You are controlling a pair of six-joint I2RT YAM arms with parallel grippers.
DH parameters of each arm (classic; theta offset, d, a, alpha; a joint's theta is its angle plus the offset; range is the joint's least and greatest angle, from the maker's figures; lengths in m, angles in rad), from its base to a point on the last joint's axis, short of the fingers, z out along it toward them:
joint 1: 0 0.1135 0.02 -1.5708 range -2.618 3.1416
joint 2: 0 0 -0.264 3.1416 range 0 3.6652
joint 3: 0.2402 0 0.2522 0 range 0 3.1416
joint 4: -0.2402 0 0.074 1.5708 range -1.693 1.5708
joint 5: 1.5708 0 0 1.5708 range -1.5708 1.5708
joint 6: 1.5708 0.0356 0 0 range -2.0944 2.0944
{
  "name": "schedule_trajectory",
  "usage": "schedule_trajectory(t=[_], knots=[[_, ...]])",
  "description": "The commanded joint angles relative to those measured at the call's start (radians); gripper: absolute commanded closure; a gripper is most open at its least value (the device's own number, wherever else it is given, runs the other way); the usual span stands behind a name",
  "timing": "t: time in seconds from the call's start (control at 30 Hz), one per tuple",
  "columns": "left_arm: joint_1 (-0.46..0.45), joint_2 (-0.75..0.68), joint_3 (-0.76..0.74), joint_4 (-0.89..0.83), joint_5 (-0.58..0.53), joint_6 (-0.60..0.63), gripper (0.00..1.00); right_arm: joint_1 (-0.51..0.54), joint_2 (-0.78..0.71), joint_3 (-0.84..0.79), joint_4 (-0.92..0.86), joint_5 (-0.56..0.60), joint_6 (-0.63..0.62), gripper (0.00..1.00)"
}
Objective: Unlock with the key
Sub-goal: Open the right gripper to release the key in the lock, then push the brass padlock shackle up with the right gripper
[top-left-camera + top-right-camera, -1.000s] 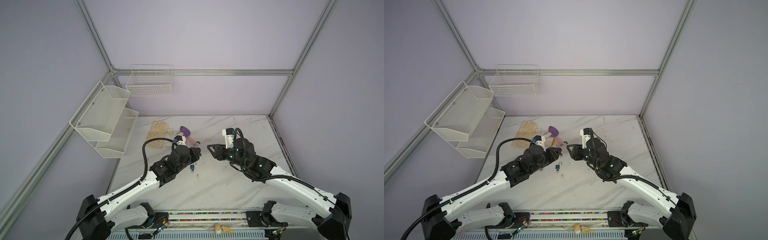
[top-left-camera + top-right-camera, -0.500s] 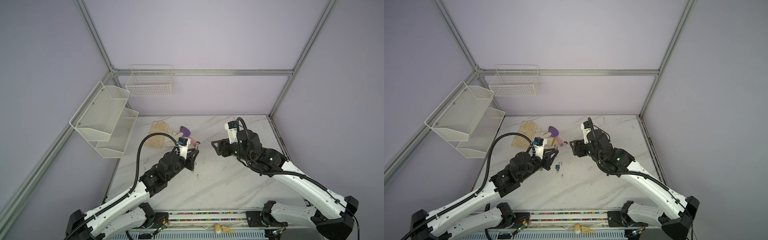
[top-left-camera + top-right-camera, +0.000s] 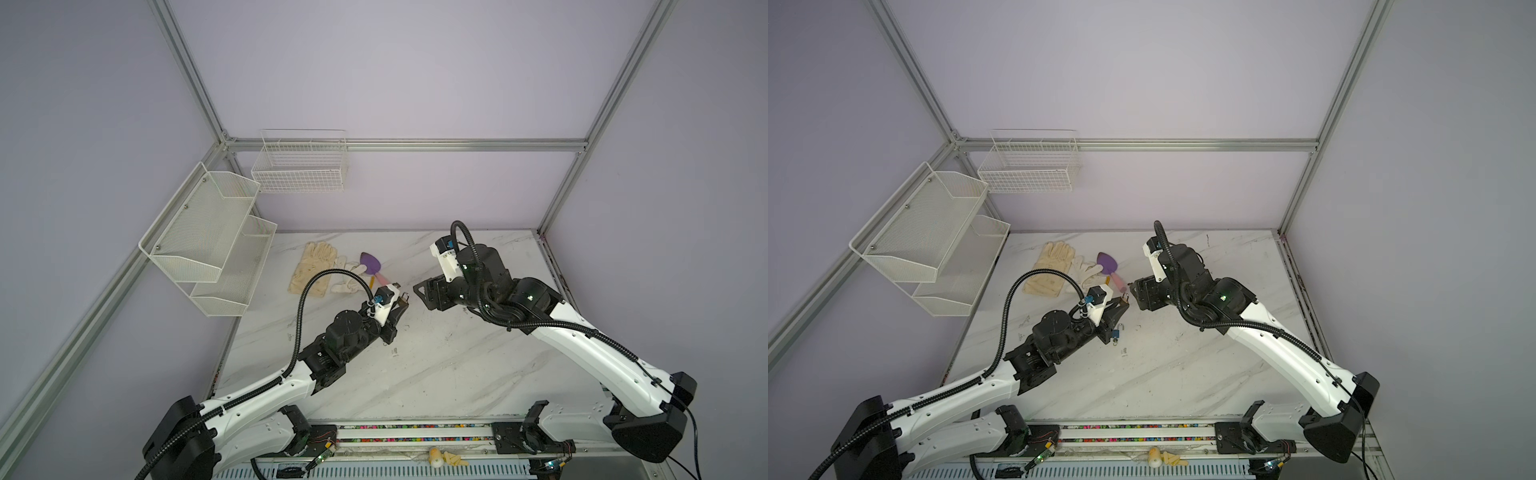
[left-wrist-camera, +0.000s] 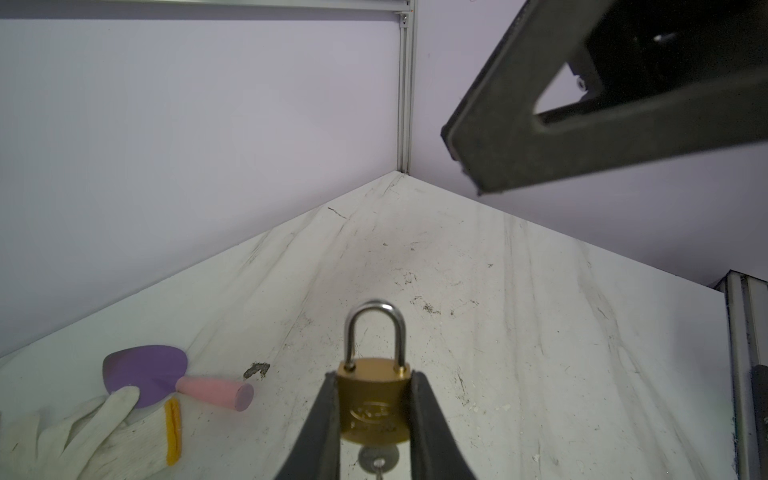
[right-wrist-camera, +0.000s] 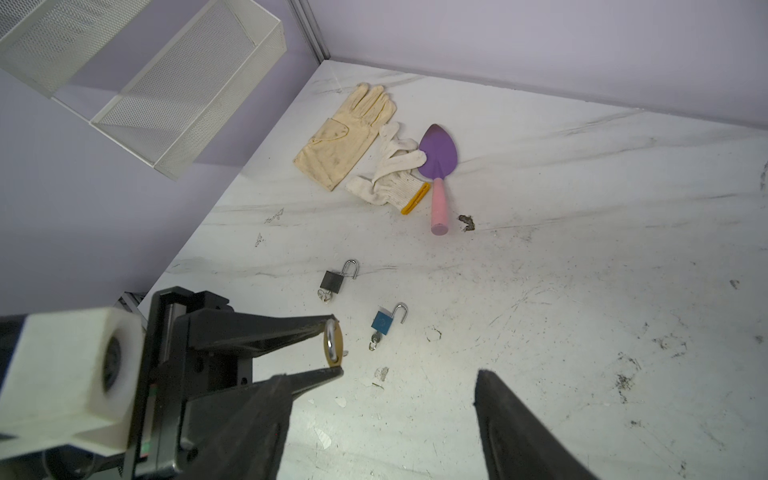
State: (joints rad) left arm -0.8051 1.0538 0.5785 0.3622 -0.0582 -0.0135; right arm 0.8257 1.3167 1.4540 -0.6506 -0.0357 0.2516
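Brass padlock (image 4: pixel 374 405) clamped in left gripper (image 4: pixel 375 379).
The key (image 4: pixel 378 457) is seated in its underside; the right gripper (image 5: pixel 382 374) is spread wide, empty.

You've got a scuffed white marble tabletop (image 5: pixel 582 291), cream leather glove (image 5: pixel 345 137), white knit glove (image 5: pixel 390 178), purple pink-handled trowel (image 5: pixel 437 158), black padlock (image 5: pixel 333 280), blue padlock (image 5: pixel 384 322).

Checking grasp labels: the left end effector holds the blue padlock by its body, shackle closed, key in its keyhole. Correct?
No: the left wrist view shows the left end effector holding the brass padlock by its body, shackle closed, key in its keyhole.
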Motion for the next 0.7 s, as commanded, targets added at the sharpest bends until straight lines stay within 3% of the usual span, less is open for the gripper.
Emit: schedule_trajectory(t=[0.0,0.67], knots=[[0.002,0.003,-0.020,0.121,-0.005,0.019,1.00,0.009,0.026,0.048,-0.041,0.010,-0.014,0.27],[0.002,-0.008,-0.042,0.144,-0.026,-0.010,1.00,0.058,0.170,0.166,-0.114,0.130,-0.009,0.25]])
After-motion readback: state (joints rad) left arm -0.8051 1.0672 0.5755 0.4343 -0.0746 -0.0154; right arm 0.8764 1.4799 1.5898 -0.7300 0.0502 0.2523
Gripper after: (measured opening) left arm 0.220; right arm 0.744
